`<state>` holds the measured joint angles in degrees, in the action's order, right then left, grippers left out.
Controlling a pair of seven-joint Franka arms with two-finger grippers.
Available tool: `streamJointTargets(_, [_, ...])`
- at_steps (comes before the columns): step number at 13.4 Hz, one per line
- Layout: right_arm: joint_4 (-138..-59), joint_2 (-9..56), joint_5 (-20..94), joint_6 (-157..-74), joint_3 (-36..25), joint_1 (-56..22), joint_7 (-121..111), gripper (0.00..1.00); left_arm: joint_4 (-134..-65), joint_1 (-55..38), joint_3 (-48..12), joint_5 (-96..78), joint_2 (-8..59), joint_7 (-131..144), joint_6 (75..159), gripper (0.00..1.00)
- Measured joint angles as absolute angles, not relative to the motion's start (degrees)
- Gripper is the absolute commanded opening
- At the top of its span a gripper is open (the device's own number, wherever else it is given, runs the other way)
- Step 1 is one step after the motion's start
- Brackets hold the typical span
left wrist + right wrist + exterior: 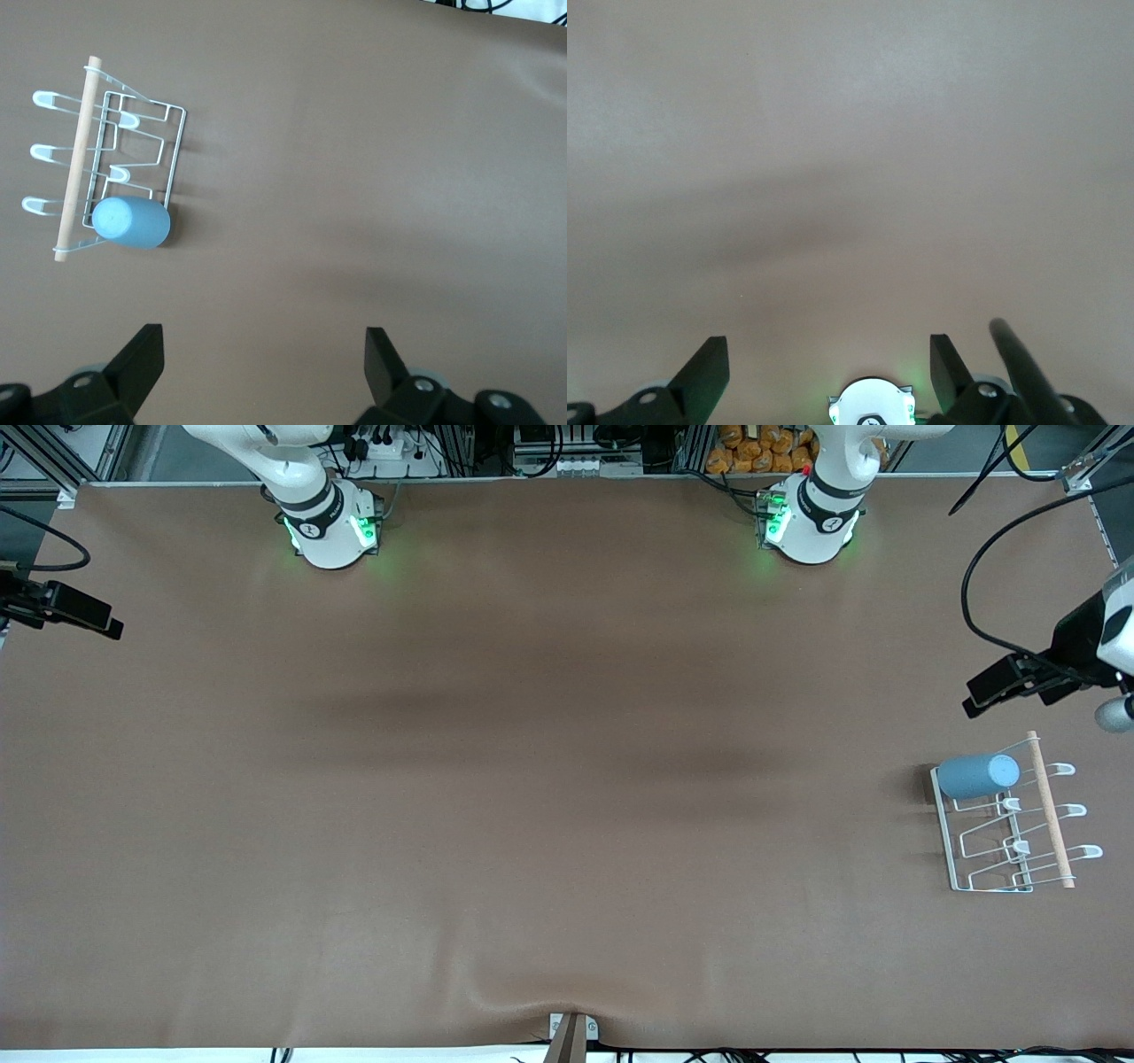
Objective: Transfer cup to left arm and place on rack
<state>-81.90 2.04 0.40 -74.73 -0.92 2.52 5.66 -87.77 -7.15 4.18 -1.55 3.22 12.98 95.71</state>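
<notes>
The light-blue cup [976,776] rests tilted on the white wire rack [952,841], on the row farthest from the front camera, at the left arm's end of the table. A wooden rod [1051,810] crosses the rack. The left wrist view shows the cup [133,223], rack [177,142] and rod [78,150] from above. My left gripper [263,354] is open and empty, high over bare table beside the rack; the left arm [1085,642] shows at the edge of the front view. My right gripper [830,359] is open and empty, over bare table near its own base [871,403].
The brown table cover [532,779] has a wrinkle near a clamp [570,1036] at its front edge. A black cable [979,576] loops by the left arm. Both bases [332,527] [811,522] stand at the table's back edge, with orange items [762,452] past it.
</notes>
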Motion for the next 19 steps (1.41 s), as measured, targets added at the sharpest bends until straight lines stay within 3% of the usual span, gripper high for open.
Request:
streamJointTargets(5, [-81.61,1.70,0.39,-73.36,-1.45,3.84,5.65,1.00,-90.55,-6.65,4.74,-0.26,0.27,12.77,95.28,1.00])
streamJointTargets(19, [-81.62,1.67,0.61,-71.85,-0.50,4.67,5.66,1.00,-91.40,-4.30,4.92,-0.03,0.24,4.51,96.43,1.00])
